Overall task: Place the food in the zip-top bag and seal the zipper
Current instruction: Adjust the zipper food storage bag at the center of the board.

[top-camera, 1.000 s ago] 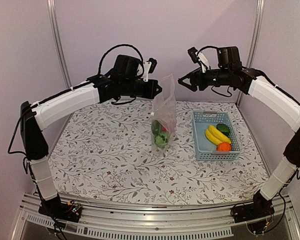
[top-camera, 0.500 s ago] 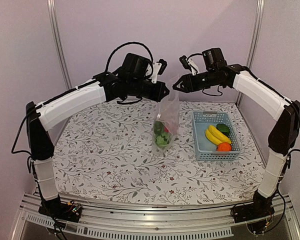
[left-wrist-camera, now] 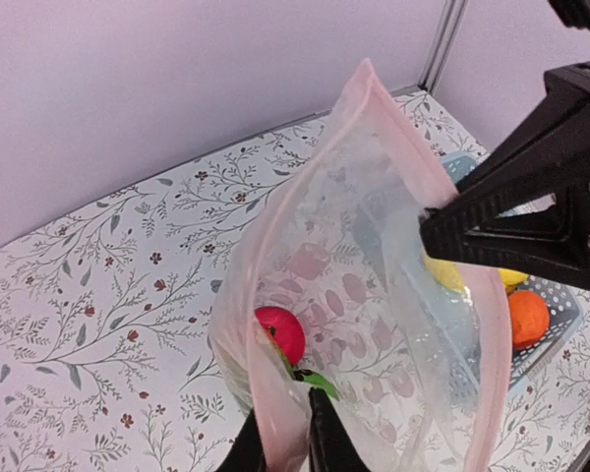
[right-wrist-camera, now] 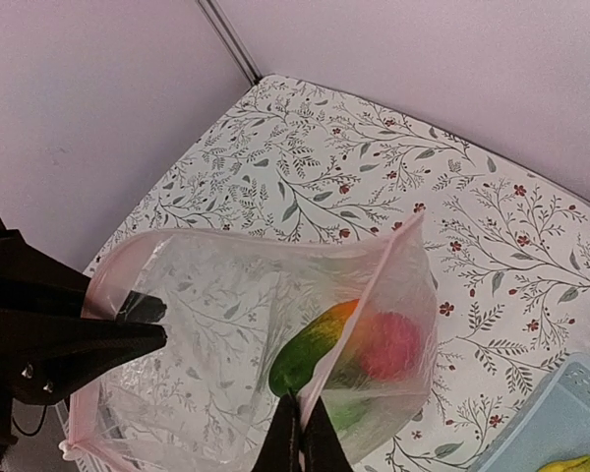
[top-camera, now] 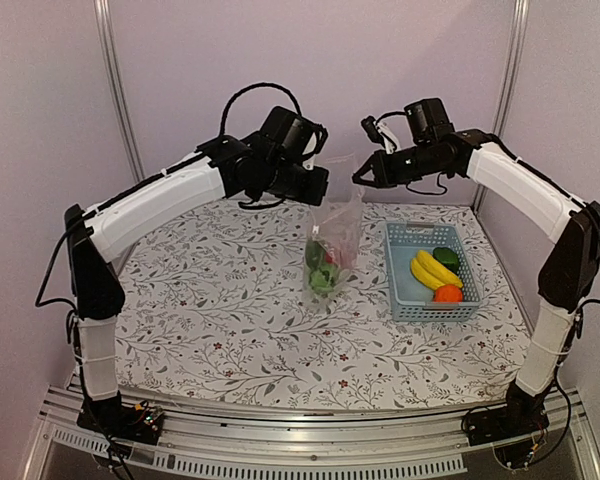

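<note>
The clear zip-top bag [top-camera: 335, 235] hangs upright over the table's middle, mouth up and spread between both grippers. My left gripper [top-camera: 325, 190] [left-wrist-camera: 285, 433] is shut on the near side of its pinkish zipper [left-wrist-camera: 388, 113] rim. My right gripper [top-camera: 358, 178] [right-wrist-camera: 302, 413] is shut on the opposite rim. Inside at the bottom lie food pieces: a red apple [left-wrist-camera: 280, 332] [right-wrist-camera: 391, 344], a green-and-orange piece [right-wrist-camera: 310, 356] and another green piece [left-wrist-camera: 323, 382]. More food sits in the basket: yellow bananas [top-camera: 435, 268], an orange [top-camera: 447, 293], a dark green piece [top-camera: 446, 255].
A light-blue plastic basket [top-camera: 400, 232] stands right of the bag on the floral tablecloth [top-camera: 210, 300]. The back wall and a metal corner post [top-camera: 510, 70] rise close behind the arms.
My right gripper has come in from the right and closed on the bag's rim. The left gripper has barely moved, and the bag's mouth now spreads between the two.
</note>
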Tool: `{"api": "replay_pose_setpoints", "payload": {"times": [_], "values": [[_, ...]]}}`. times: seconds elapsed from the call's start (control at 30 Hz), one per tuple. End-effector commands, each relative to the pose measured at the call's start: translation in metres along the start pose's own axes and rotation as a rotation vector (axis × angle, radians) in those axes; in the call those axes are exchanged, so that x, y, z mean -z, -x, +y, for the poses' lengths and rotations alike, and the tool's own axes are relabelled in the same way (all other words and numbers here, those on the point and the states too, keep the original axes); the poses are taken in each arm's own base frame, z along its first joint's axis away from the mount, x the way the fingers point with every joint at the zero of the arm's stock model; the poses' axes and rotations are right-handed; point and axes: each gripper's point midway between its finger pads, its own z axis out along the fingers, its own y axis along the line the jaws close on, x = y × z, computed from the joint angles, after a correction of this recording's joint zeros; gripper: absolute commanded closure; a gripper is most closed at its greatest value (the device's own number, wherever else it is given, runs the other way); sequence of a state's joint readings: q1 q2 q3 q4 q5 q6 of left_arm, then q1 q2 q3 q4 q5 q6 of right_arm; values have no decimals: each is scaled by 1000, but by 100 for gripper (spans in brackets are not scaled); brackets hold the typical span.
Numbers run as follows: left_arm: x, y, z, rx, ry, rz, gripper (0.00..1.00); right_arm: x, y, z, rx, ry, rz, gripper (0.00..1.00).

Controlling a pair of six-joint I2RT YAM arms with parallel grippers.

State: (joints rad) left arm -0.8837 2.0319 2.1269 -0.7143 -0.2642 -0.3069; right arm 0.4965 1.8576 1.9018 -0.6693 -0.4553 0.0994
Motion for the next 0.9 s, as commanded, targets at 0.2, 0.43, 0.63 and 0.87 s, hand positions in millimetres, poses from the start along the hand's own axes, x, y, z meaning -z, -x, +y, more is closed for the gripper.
{"api": "replay_pose_setpoints", "payload": {"times": [0.2,0.43,0.63,0.87], "values": [[15,8,22,-19,144,-17,100,29,19,20,-3,20,-65,100],[20,22,63,-61,255,-43,100,38,33,59,87,229,-81,55],[50,54,125,-156,435,-94,100,75,52,40,113,222,-147,43],[50,44,129,-246,413,-68,100,90,26,-34,84,58,-125,41]]}}
